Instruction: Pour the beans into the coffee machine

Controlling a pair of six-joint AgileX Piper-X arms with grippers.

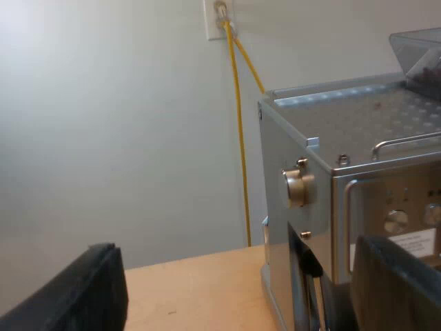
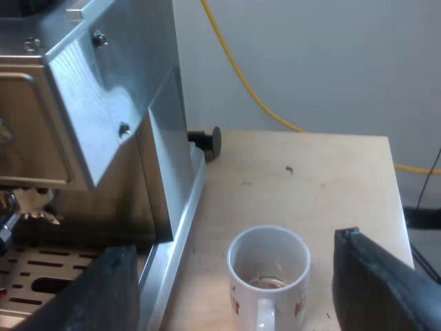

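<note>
Left tool [image 1: 234, 276] gaping wide, black fingers [image 1: 89, 289] far apart, nothing held between them. Poised low over the pale wooden desk [image 1: 193, 286], close up against a corner of the espresso machine [image 1: 324, 124]. On that steel body's side panel, a round metal knob [image 1: 298, 187], with a dark part just beneath it, too cut off to name. On the front panel, small dials and a white label just past one finger. Up on the dimpled top plate, a thin rail, and at the far end the smoky clear bean hopper [image 1: 417, 55], upright, contents not to be made out. Behind the machine, a yellow cable [image 1: 241, 138] hanging down the white wall from a wall socket [image 1: 217, 17] to the desk's edge.

Right tool [image 2: 238, 272] likewise spread wide and empty, hovering over a white mug [image 2: 269, 238] with red lettering. Mug upright on the desk just beside the machine's base, a brownish ring at its bottom. One finger over the slotted drip tray [image 2: 41, 272], the other beyond the mug, over bare desk. Farther back, close against the machine's side, a small black round-ended thing [image 2: 209, 141], kind unclear.
</note>
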